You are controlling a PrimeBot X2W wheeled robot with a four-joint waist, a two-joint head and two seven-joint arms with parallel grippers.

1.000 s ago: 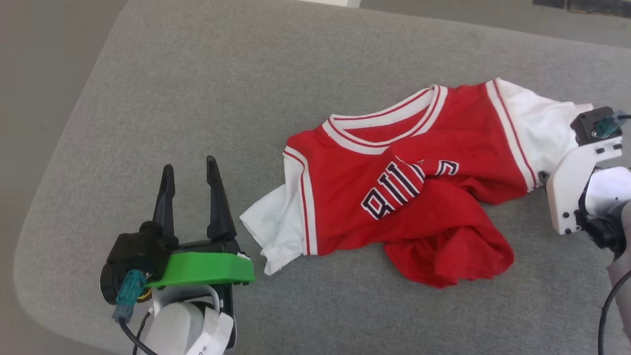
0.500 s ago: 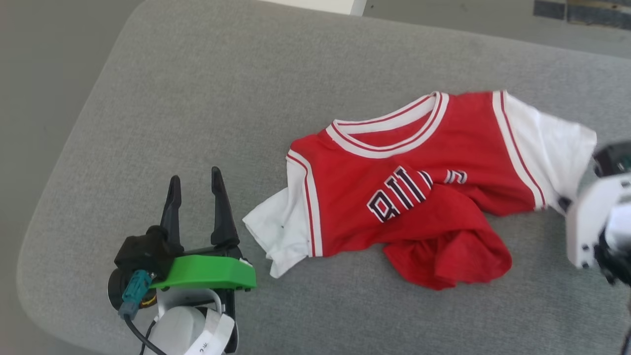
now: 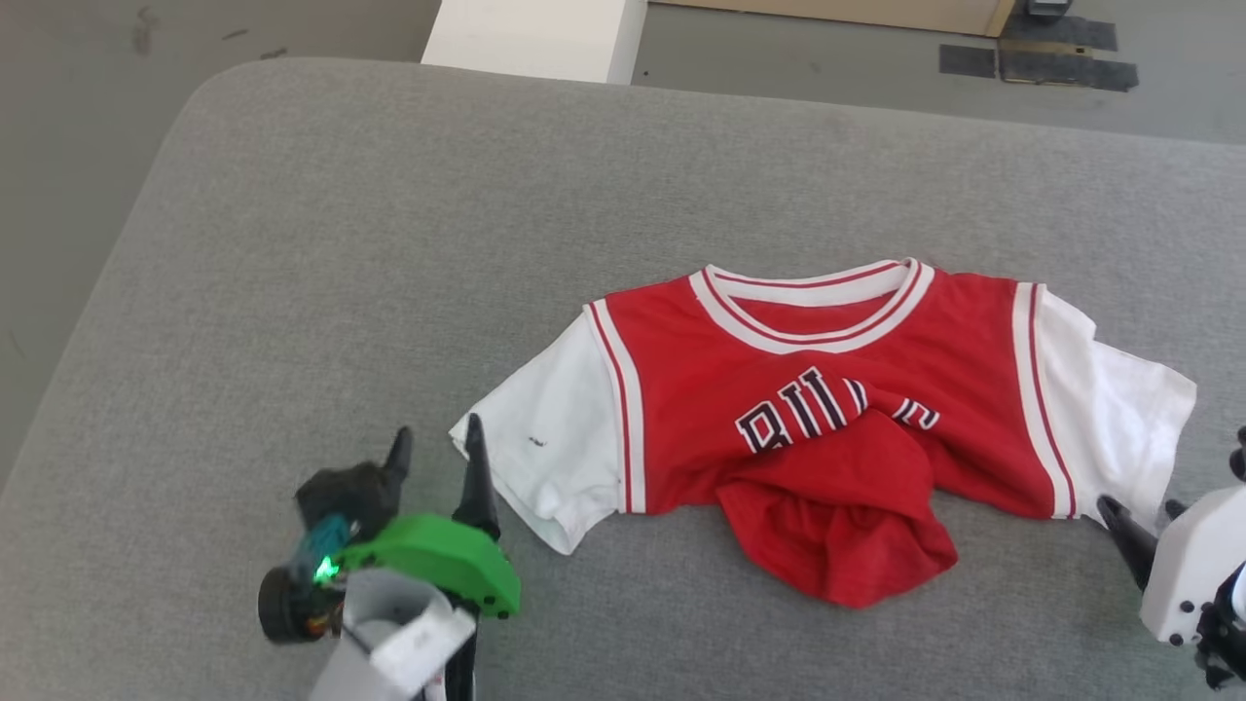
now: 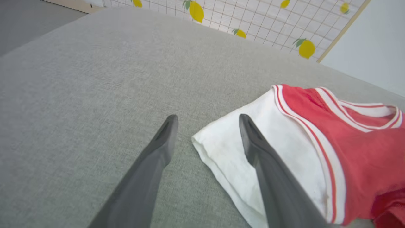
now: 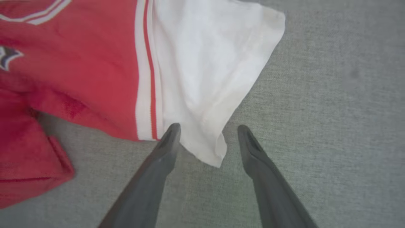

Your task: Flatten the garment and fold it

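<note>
I see garment point(image 3: 827, 389) lying on grey padded surface point(image 3: 389, 243), collar away from me, both white sleeves spread out, red lower body bunched up over chest lettering. My left tool point(image 3: 438, 428) wide, empty, at outer edge of sleeve on my left. My right tool point(image 3: 1139, 506) wide too, other sleeve's corner between fingers, not clamped.
</note>
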